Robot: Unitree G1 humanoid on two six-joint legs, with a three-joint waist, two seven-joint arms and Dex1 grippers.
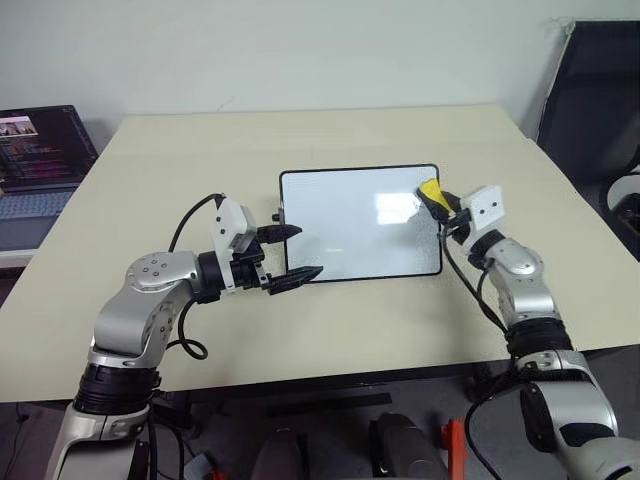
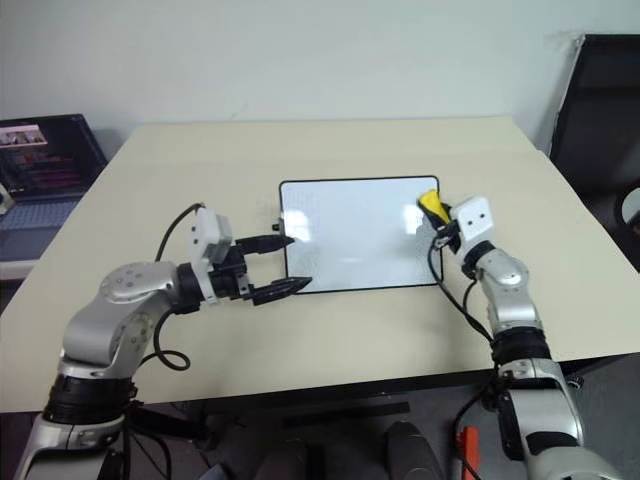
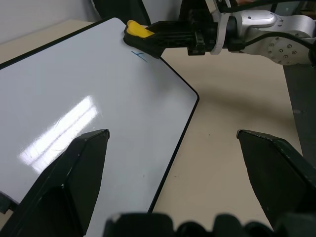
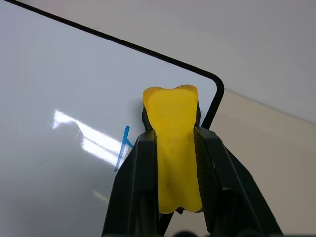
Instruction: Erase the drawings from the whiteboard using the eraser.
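Yellow eraser (image 4: 174, 148); glossy white, black-framed whiteboard (image 1: 350, 230); blue drawings (image 4: 123, 147); beige table (image 1: 300, 140).

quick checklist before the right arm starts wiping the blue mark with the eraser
1. Eraser clamped between the right gripper fingers: ok.
2. Eraser over the whiteboard, near its far right corner: ok.
3. Blue mark in sight, just beside the eraser tip: ok.
4. Eraser pressed on the board surface: cannot tell.
5. Left gripper open at the board's near left corner, one finger over the board and one off its edge, ready to steady it: ok; touching the board: cannot tell.
6. Other marks left on the board: cannot tell, glare covers part of it.
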